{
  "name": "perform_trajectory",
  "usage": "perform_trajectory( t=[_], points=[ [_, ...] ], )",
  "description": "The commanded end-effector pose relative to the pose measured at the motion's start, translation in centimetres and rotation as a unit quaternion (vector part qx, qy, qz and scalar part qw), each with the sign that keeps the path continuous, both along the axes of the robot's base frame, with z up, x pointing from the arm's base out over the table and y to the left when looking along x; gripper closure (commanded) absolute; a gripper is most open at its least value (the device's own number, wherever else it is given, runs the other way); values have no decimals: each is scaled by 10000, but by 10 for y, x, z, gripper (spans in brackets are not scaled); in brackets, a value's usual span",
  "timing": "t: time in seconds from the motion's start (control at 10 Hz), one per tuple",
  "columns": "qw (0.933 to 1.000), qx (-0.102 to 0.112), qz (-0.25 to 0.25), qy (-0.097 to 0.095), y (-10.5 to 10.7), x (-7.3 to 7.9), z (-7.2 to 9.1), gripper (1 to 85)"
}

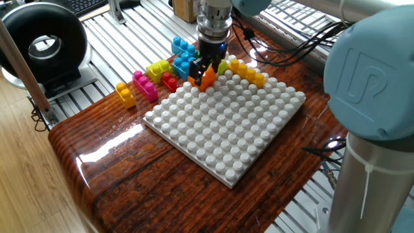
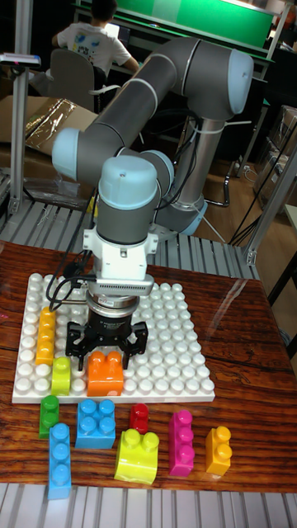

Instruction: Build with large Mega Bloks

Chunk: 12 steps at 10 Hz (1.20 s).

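My gripper (image 1: 206, 74) (image 2: 105, 361) is open around an orange Mega Blok (image 1: 208, 79) (image 2: 105, 375) at the edge of the white baseplate (image 1: 226, 129) (image 2: 177, 346). The brick looks slightly tilted on the studs. A long yellow-orange brick (image 1: 250, 73) (image 2: 46, 334) and a lime yellow one (image 1: 223, 65) (image 2: 61, 375) stand on the plate beside it. Loose on the table lie a green brick (image 2: 49, 415), two blue bricks (image 1: 183, 46) (image 1: 183, 66), a red one (image 1: 170, 81), a lime yellow one (image 1: 157, 68), a pink one (image 1: 145, 86) and a yellow-orange one (image 1: 125, 94).
A black ring-shaped device (image 1: 42, 42) stands at the far left on the slatted metal bench. Cables (image 1: 291, 45) run behind the plate. The arm's large grey-blue joint (image 1: 375, 84) fills the right side. The wooden table's rounded edge (image 1: 71, 155) is at the left.
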State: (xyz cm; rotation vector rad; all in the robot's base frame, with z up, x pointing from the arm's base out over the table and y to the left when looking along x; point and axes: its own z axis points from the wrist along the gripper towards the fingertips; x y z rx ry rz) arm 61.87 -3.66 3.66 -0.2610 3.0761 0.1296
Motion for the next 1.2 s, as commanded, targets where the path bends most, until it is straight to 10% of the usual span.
perform_trajectory(
  t=[0.0,0.7,1.0,1.1],
  points=[
    [9996,112,243,-44,1,0,-1,47],
    [9999,74,84,-14,0,-8,31,63],
    [9999,-143,-40,80,-23,-3,59,187],
    [9993,-266,-247,98,-33,0,64,350]
  ],
)
